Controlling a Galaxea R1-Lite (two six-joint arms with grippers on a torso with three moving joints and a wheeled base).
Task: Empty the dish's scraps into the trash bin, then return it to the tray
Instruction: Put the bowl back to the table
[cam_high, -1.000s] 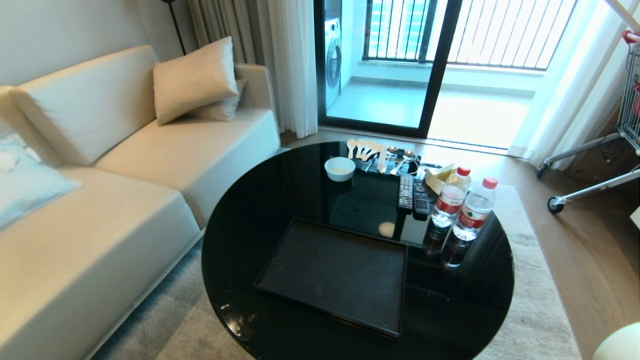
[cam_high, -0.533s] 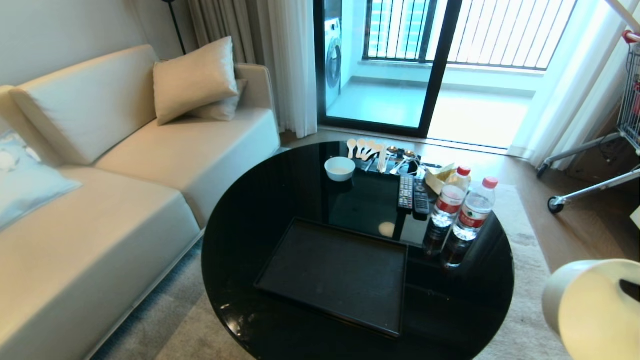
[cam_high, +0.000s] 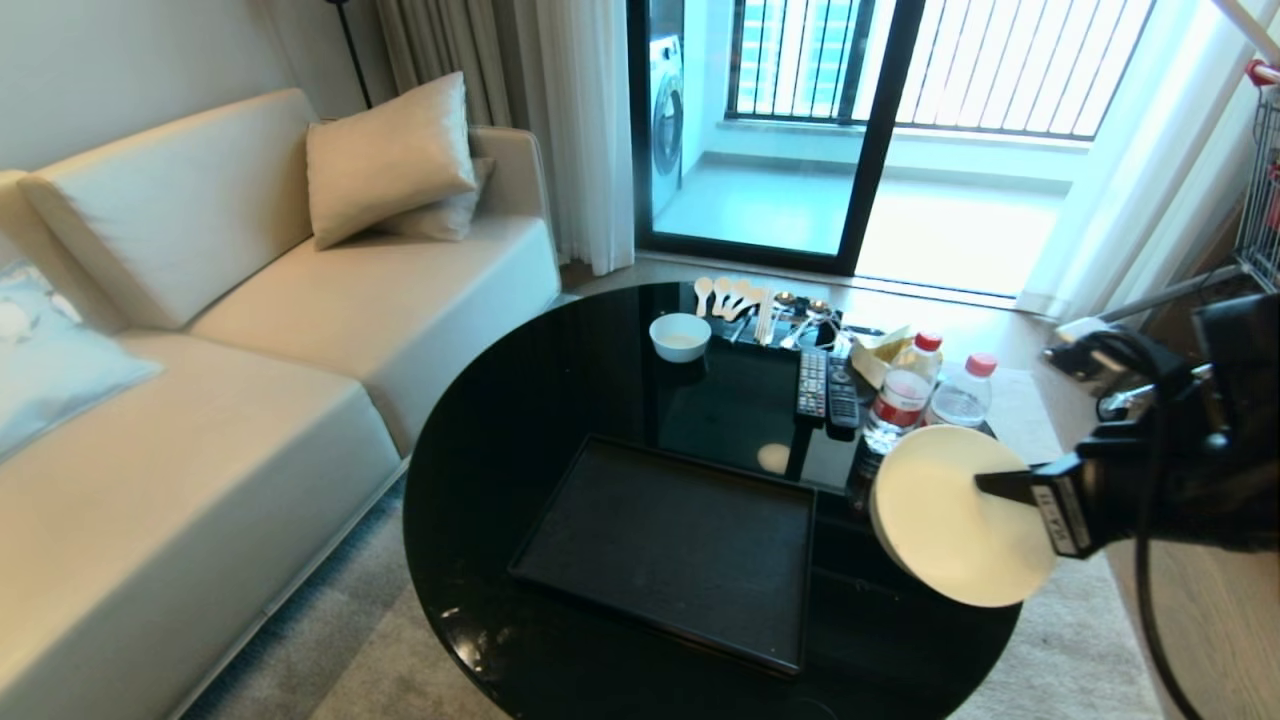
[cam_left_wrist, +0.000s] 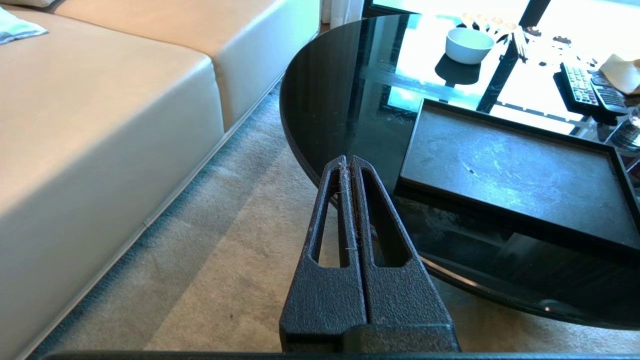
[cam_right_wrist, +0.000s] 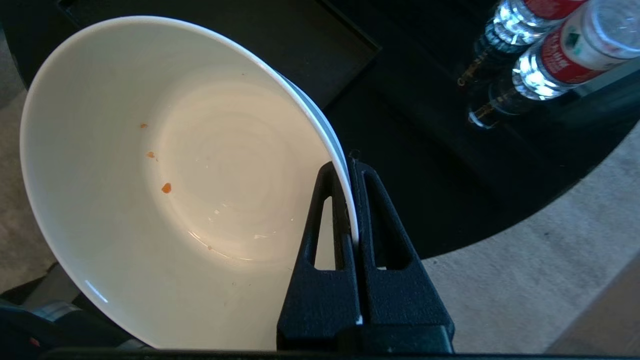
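My right gripper (cam_high: 988, 484) is shut on the rim of the dish (cam_high: 940, 530), a plain white bowl. It holds the dish steeply tilted over the round table's right edge, just in front of the water bottles. In the right wrist view one finger is inside the dish (cam_right_wrist: 175, 175) and one outside, at my right gripper (cam_right_wrist: 347, 167). Only tiny orange specks (cam_right_wrist: 166, 188) cling to the inside; the scraps and the trash bin are out of view. The black tray (cam_high: 660, 545) lies bare to the dish's left. My left gripper (cam_left_wrist: 348, 160) is shut and empty over the carpet, beside the table's near-left edge.
A second white bowl (cam_high: 680, 337), spoons (cam_high: 730, 297), two remotes (cam_high: 825, 390) and two water bottles (cam_high: 905, 395) stand on the far half of the glossy black tabletop (cam_high: 500, 450). A cream sofa (cam_high: 200, 400) runs along the left.
My right arm has swung up and left from the lower right corner of the head view, carrying the dish to the table's right edge. The left arm has not moved.
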